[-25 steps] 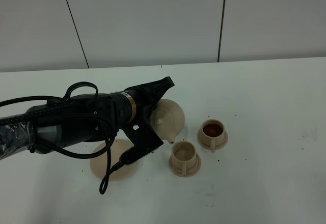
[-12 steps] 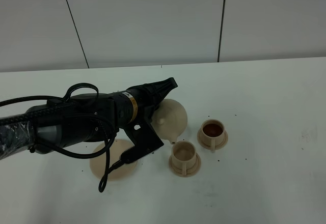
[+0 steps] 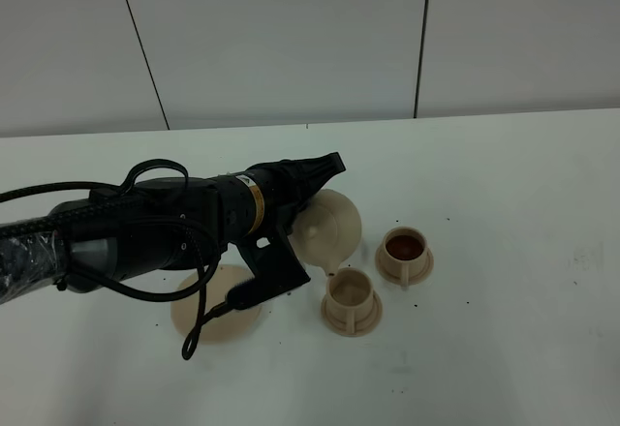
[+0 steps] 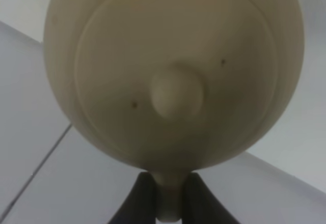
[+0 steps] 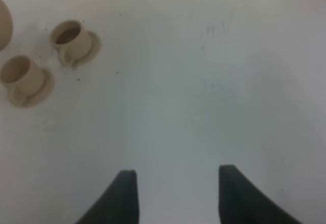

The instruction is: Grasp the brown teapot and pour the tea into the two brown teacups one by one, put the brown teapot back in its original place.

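Observation:
The brown teapot [image 3: 327,225] hangs tilted above the table, its spout pointing down at the near teacup [image 3: 349,295]. My left gripper [image 3: 326,172] is shut on its loop handle. The left wrist view shows the lid and knob of the teapot [image 4: 177,91] close up, with the handle pinched in the gripper [image 4: 168,203]. The far teacup [image 3: 405,250] holds dark tea on its saucer. The flat tan disc [image 3: 208,312], the original place, lies bare under my left arm. My right gripper [image 5: 178,193] stands open over bare table, away from both teacups [image 5: 69,34] [image 5: 20,74].
The white table [image 3: 513,252] runs up to a white panelled wall [image 3: 291,39] at the back. A few dark specks lie around the cups. My left arm's black cable [image 3: 199,334] loops down over the disc.
My left gripper has carried the teapot a little to the right, bringing its spout closer over the near teacup. Cups and disc have not moved.

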